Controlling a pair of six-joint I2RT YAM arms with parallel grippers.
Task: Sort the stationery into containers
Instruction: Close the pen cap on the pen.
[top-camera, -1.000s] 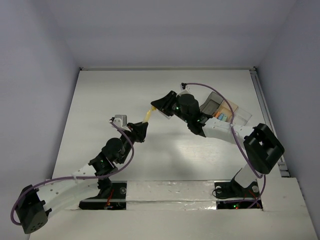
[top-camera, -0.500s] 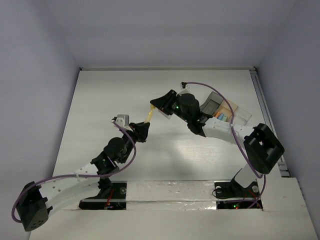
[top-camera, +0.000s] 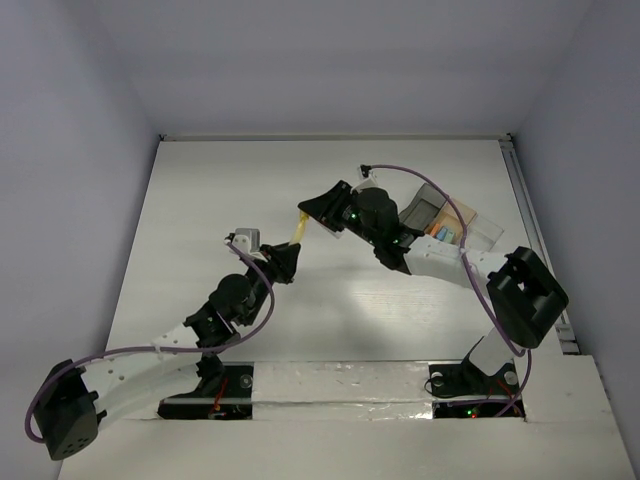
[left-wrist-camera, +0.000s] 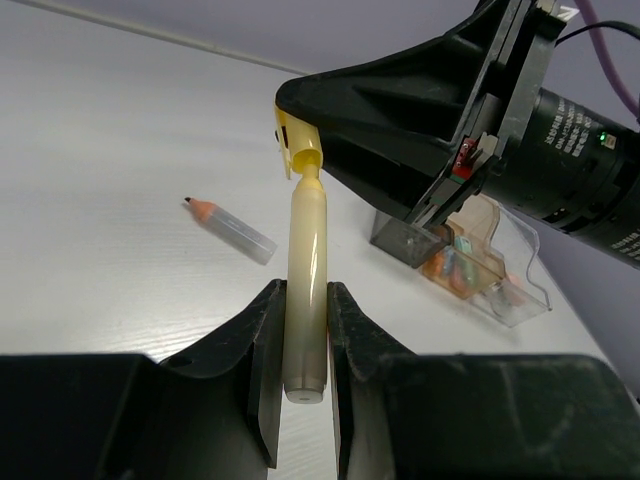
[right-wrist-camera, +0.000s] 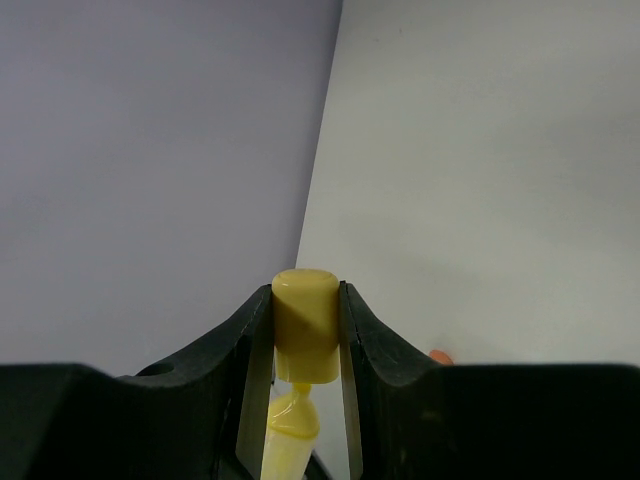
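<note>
A yellow marker (top-camera: 296, 231) is held in the air between my two grippers. My left gripper (left-wrist-camera: 305, 295) is shut on its pale barrel (left-wrist-camera: 306, 240). My right gripper (right-wrist-camera: 306, 292) is shut on its yellow cap (right-wrist-camera: 306, 322). The cap sits just off the barrel's tip (right-wrist-camera: 291, 415), which shows below it. In the top view my left gripper (top-camera: 284, 256) is below-left of my right gripper (top-camera: 310, 214). The row of joined transparent bins (top-camera: 445, 222) lies behind my right arm, with coloured pieces inside, and also shows in the left wrist view (left-wrist-camera: 480, 268).
A short pencil in a clear cap (left-wrist-camera: 232, 226) lies on the white table left of the marker. A small orange piece (right-wrist-camera: 440, 356) peeks out past my right finger. A rail (top-camera: 530, 240) runs along the table's right edge.
My left wrist has shifted slightly right and my right gripper slightly up-left. Both still hold the marker.
</note>
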